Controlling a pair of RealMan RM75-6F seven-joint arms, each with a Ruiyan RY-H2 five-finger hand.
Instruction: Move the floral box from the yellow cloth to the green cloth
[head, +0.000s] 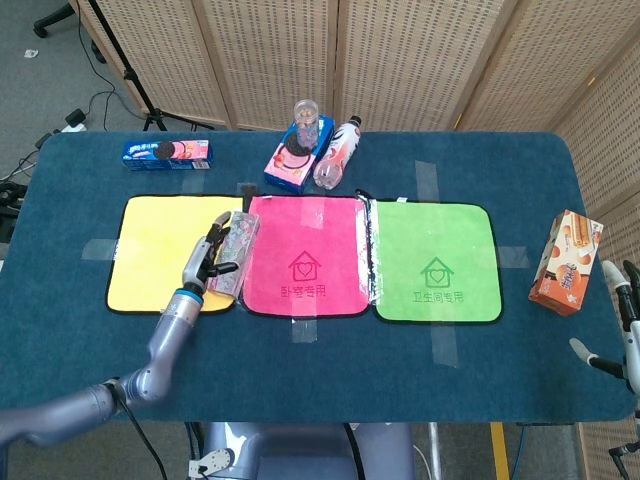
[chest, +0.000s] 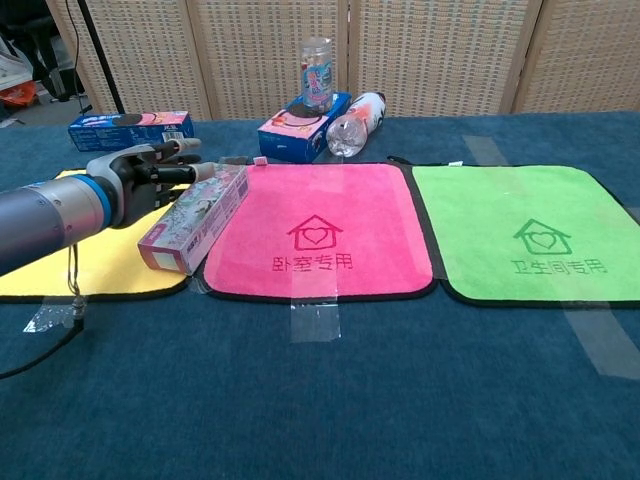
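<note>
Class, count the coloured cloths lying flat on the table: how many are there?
3, side by side: the yellow cloth on the left, the pink cloth in the middle, the green cloth on the right. None appear hidden.

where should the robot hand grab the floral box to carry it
Across the two long side faces near the middle of the floral box, coming from its left side as the left robot hand does. The box is long and narrow, lying flat, so a middle grip should keep it balanced.

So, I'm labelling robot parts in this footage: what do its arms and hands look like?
Left arm: smooth silver-grey tube with a blue wrist band, a thin black cable hanging beneath. Left hand: dark and grey metal fingers. Right hand: pale grey with dark segments, mostly cropped.
</note>
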